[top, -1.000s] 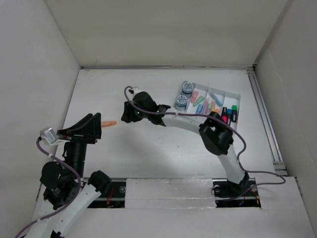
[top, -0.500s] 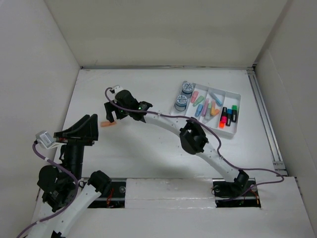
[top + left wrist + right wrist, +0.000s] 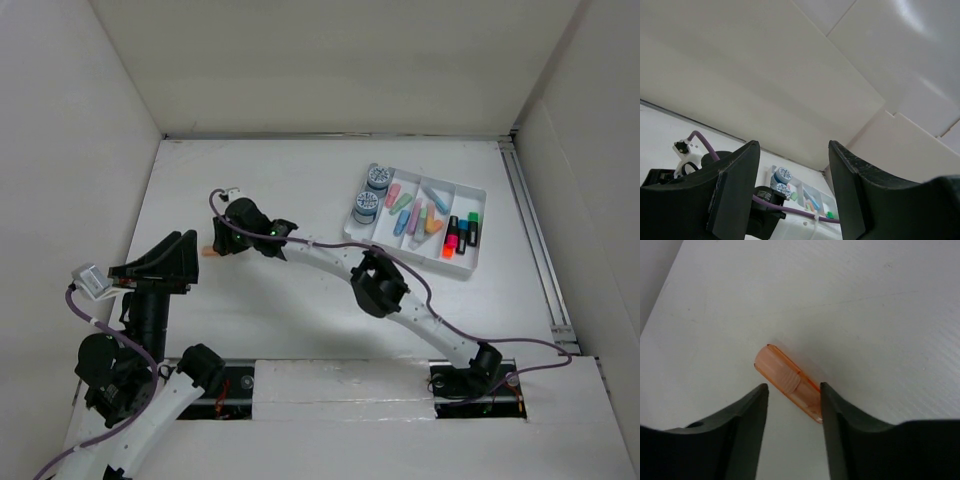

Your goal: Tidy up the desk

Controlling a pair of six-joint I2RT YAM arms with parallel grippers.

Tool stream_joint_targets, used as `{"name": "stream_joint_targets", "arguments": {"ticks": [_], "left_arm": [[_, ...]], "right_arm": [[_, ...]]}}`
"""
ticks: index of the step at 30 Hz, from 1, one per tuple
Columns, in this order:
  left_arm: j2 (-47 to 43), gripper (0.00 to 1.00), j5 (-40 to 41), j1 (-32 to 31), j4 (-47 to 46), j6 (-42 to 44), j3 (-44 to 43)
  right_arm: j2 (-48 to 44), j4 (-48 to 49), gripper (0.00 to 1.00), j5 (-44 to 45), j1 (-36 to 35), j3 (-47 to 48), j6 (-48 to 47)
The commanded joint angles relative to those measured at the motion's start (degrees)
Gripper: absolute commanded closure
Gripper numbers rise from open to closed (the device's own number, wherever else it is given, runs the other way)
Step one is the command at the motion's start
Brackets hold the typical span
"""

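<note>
Left gripper [image 3: 190, 258] seen at lower left of top view, jaws spread, nothing held. Desk [image 3: 260, 320] spread across middle of view, bounded by white walls. Right gripper [image 3: 792, 390] seen left of centre, lowered to desk, fingers parted on either side of orange marker [image 3: 786, 381] lying flat; not yet clamped. Tray [image 3: 466, 268] of coloured markers noted upper right, well apart.

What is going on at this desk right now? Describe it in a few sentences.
The right claw is stretched to the desk's left side, open, with a finger either side of a small orange piece lying flat there. It is not yet gripped. The left claw is raised, open and empty, pointing at the wall. On the right, a tray holds highlighters and two rolls.
</note>
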State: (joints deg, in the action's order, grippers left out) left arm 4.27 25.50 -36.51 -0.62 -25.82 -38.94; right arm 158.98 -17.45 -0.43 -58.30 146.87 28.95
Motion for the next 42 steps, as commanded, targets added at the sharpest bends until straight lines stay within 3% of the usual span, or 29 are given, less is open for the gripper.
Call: {"name": "stream_joint_targets", "arguments": {"ticks": [1, 5, 10, 14, 20, 24, 27, 29, 31, 38, 42], "left_arm": [[-0.76, 0.47, -0.62, 0.30, -2.19, 0.16, -0.70], [-1.28, 0.47, -0.54, 0.30, -2.19, 0.25, -0.52], [-1.90, 0.47, -0.45, 0.30, -2.01, 0.25, -0.35], [-2.25, 0.47, -0.36, 0.30, -1.93, 0.34, -0.17], [-2.08, 0.47, -0.62, 0.30, -1.93, 0.34, -0.17], [-1.64, 0.47, -0.80, 0.30, -1.84, 0.33, -0.26], [-1.29, 0.47, -0.89, 0.30, -1.84, 0.34, -0.26], [-1.20, 0.46, -0.97, 0.30, -1.84, 0.25, -0.17], [-1.11, 0.47, -1.06, 0.30, -1.84, 0.25, -0.17], [-1.02, 0.47, -1.06, 0.30, -1.93, 0.42, 0.00], [-0.85, 0.46, -1.94, 0.30, -2.10, 0.51, -0.09]], "right_arm": [[0.64, 2.60, 0.53, 1.73, -0.23, 2.11, 3.83], [-2.44, 3.39, 0.65, 3.67, -0.23, -4.30, 5.15], [-8.49, 3.83, 0.73, 6.48, -0.23, -13.61, 4.02], [-15.35, 8.29, 0.75, 10.00, -0.76, -27.99, 3.57], [-24.68, 11.48, 0.75, 12.91, -0.76, -40.60, 5.42], [-29.24, 12.79, 0.63, 13.35, -0.76, -44.11, 7.43], [-32.75, 16.04, 0.45, 12.65, -0.76, -47.45, 7.00], [-33.55, 19.45, 0.28, 10.28, -0.76, -48.95, 3.85], [-31.72, 15.64, 0.19, 7.04, -0.76, -46.61, -0.10], [-19.68, 3.93, 0.16, 6.23, -0.76, -32.47, -5.13], [-17.47, 1.19, 0.16, 7.19, -0.76, -30.49, -5.92]]}}
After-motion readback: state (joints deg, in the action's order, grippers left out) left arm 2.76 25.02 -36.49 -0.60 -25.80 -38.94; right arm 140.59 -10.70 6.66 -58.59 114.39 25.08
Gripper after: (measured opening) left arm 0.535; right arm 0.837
